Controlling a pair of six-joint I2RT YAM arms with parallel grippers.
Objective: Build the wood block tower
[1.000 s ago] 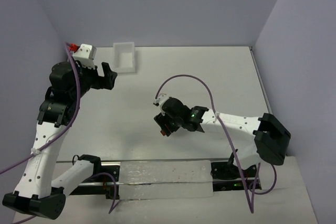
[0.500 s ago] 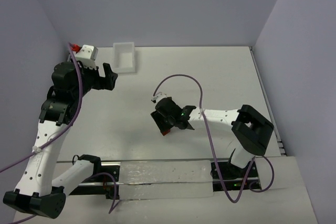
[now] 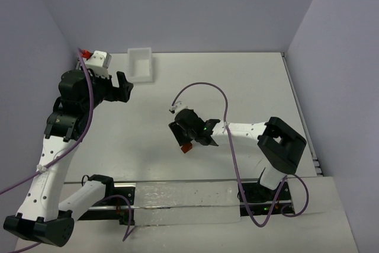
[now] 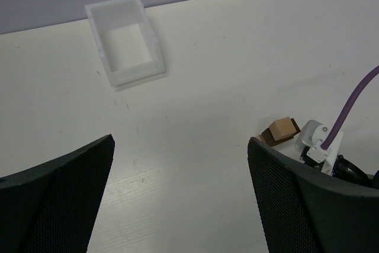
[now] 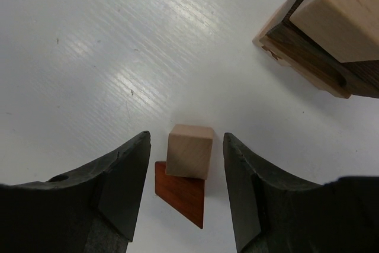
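We see that the right gripper (image 5: pixel 186 146) has swung left and its jaws have narrowed around the light tan cube (image 5: pixel 189 149). Gaps remain on both sides, so nothing is gripped yet, and we judge a pick imminent. The wood block tower (image 5: pixel 323 34) stands at upper right. The left gripper (image 4: pixel 180 146) is spread wide and empty.

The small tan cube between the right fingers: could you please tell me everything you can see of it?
The cube is small, of pale smooth wood with crisp edges, unmarked. It sits squarely between the right fingers, a narrow gap on each side, so neither touches it. Its near edge meets a reddish-brown block; whether it rests on that or beside it, I cannot tell. The stack stands apart from it.
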